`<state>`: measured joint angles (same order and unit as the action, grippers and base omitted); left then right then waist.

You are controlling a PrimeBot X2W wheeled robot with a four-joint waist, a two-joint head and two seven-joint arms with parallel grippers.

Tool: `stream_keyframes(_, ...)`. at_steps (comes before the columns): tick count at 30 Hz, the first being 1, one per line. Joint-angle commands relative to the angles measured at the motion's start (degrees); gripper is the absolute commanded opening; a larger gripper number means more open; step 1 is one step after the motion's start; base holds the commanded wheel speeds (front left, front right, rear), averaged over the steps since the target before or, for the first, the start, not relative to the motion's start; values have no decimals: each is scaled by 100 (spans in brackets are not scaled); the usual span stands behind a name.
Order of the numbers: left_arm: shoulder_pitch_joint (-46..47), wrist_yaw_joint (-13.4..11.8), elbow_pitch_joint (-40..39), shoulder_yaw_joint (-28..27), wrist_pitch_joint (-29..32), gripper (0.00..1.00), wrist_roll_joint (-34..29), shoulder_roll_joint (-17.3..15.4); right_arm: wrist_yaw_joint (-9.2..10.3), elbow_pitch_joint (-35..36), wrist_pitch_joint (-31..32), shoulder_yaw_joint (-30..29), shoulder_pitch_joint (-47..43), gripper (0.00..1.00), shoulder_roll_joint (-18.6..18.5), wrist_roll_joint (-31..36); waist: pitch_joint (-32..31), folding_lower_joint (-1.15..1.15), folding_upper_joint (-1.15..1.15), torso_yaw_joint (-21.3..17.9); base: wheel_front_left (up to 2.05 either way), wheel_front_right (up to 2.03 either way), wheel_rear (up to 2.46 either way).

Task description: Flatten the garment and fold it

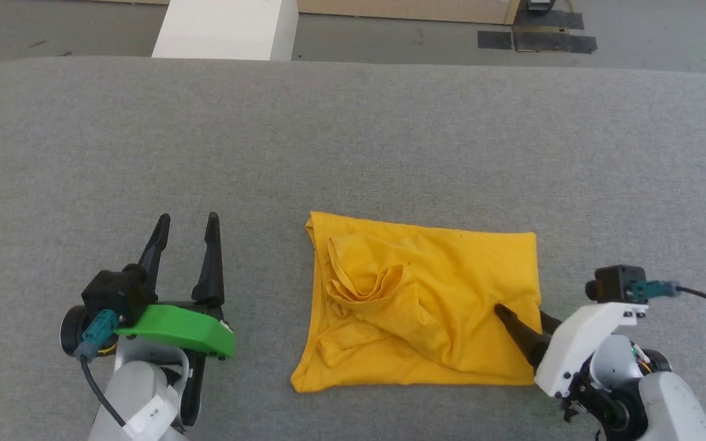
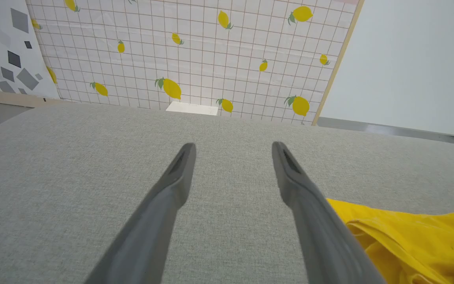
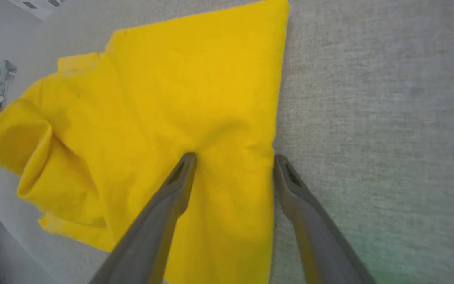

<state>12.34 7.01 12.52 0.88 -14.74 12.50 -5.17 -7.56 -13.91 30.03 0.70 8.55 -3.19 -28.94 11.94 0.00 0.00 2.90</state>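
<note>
The garment (image 1: 420, 300) is a mustard-yellow T-shirt lying in a rough, rumpled rectangle on the grey table (image 1: 353, 135), plain side up, with a bunched fold at its left half. My right gripper (image 1: 521, 312) is open at the garment's right edge. In the right wrist view the right gripper (image 3: 235, 157) straddles that edge of the garment (image 3: 172, 90), one finger on the cloth and the other on the table. My left gripper (image 1: 187, 220) stands open over bare table, well left of the shirt. In the left wrist view the left gripper (image 2: 233, 146) holds nothing, with the garment (image 2: 408, 236) at lower right.
A white block (image 1: 224, 27) stands on the floor beyond the table's far edge, and dark mats (image 1: 537, 40) lie at the far right. A lemon-patterned wall (image 2: 195, 59) rises behind the table. Bare cloth surface surrounds the shirt on all sides.
</note>
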Motion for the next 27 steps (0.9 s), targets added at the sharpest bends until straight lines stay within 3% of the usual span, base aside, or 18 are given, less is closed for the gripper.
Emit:
stream_keyframes(1, -10, 22, 6, 9, -26, 100, -25, 23, 8, -159, 147, 127, 23, 100, 31, -34, 19, 0, 0, 36, 0, 0, 0)
stream_keyframes(2, -9, 23, 11, 12, -26, 100, -24, 23, 8, -181, 194, 165, 47, 81, 31, -12, 19, 0, 0, 43, 0, 0, 0)
stream_keyframes(3, -10, 24, 18, 13, -26, 100, -22, 23, 8, -189, 236, 207, 80, 35, 31, 39, 15, 0, 0, 49, 0, 0, 0)
stream_keyframes(4, -13, 25, 22, 11, -26, 100, -22, 21, 8, -162, 254, 252, 115, 13, 31, 99, 10, 0, 0, 49, 0, 0, 0)
stream_keyframes(5, -58, 27, 26, -26, -26, 100, -20, 8, 8, 69, 267, 383, 253, 0, 31, 607, -28, 0, 0, 1, 0, 0, 0)
stream_keyframes(11, -124, 18, -9, -100, -26, 100, -33, -17, 8, 881, 727, 1052, 682, 0, -21, 2541, -39, 0, 0, -273, 0, 0, 0)
stream_keyframes(14, -142, 16, -38, -123, -26, 100, -49, -38, 8, 1126, 896, 1542, 1078, 0, -491, 3117, -10, 0, 0, -506, 0, 0, 0)
stream_keyframes(18, -95, 11, -98, -159, -26, 100, -61, -80, 8, 1173, 945, 1997, 1692, 0, -1361, 3308, 141, 0, 0, -875, 0, 0, 0)
stream_keyframes(22, 63, 8, -174, -175, -26, 100, -79, -126, 8, 972, 950, 2077, 2172, 0, -2045, 3227, 379, 0, 0, -1248, 0, 0, 0)
stream_keyframes(27, 314, -13, -290, -123, -26, 100, -157, -185, 8, 533, 775, 1858, 2543, 0, -2594, 3105, 751, 0, 0, -1618, 0, 0, 0)
